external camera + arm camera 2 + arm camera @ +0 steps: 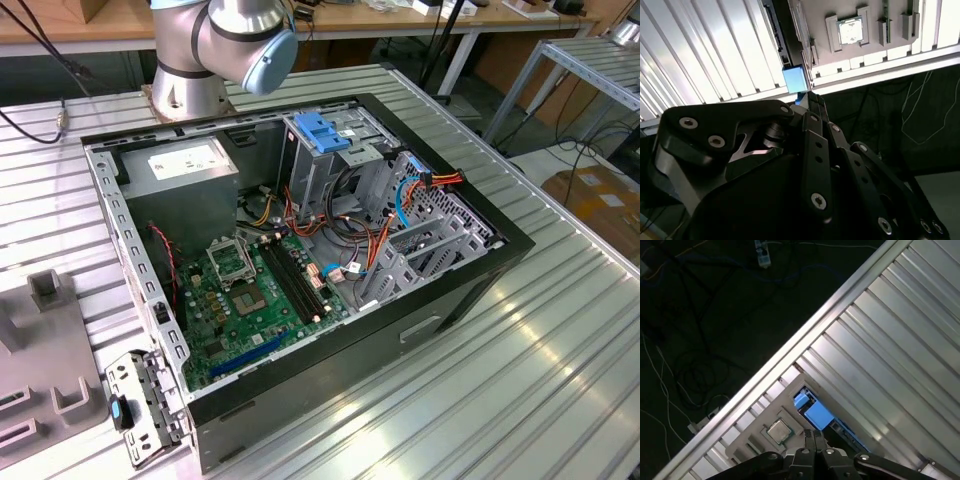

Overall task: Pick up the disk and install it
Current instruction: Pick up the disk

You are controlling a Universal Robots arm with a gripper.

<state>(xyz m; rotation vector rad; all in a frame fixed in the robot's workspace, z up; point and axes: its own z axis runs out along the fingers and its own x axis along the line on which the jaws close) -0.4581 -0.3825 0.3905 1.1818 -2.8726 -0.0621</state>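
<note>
Furthest toward the exterior view's left, a grey holder block (45, 345) sits on the ribbed metal surface (520, 370), its slots likely there to keep parts at known spots. Just beside it, near the corner of the open computer case (330, 360), is what I take to be the case's own hinged flap: a silver plate with a blue latch. In the first wrist view the disk seems to stand on edge, probably so its sides are free to be gripped. Inside the case come the power supply (185, 165), the green board (250, 290), then the drive cage (330, 165) with its blue latch (320, 130). Loose cables (375, 235) crowd the cage's foot, so room there looks tight, while the surface spreads broad toward the exterior view's right. In the second wrist view the hand (812, 100) hangs over the holder's end of the surface, fingertips together with nothing seen between them. It is aimed at a blue patch (795, 79) that may be the disk's rail. The surface's edge runs close by, with dark floor (715, 315) beyond.
</note>
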